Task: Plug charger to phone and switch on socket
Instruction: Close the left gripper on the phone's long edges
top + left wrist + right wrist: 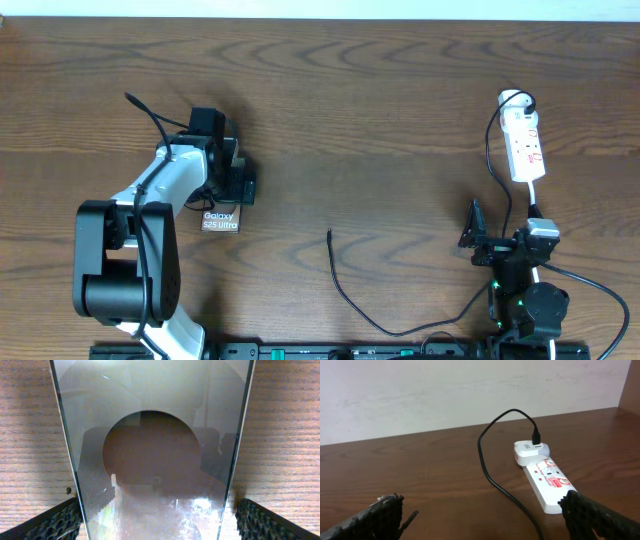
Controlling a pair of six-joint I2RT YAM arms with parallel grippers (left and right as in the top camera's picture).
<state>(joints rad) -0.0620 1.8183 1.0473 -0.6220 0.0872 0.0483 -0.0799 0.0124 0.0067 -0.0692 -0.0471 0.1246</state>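
Note:
The phone point(221, 220) lies flat at the left, its "Galaxy S25 Ultra" text end facing the front. My left gripper point(228, 186) is open and low over the phone, one finger on each side. In the left wrist view the glossy phone face point(150, 420) fills the space between the fingers point(160, 527), with small gaps at both edges. The socket point(525, 145) lies at the far right. The charger point(345, 295) runs from the socket's far end down to the front, and its plug tip point(329, 234) lies free mid-table. My right gripper point(490, 245) is open and empty, in front of the socket point(546, 481).
A white adapter point(530, 452) with the black cable point(487, 467) plugged into it sits at the socket's far end. A pale wall stands behind the table's far edge. The arm bases and a black rail sit along the front edge point(340, 350).

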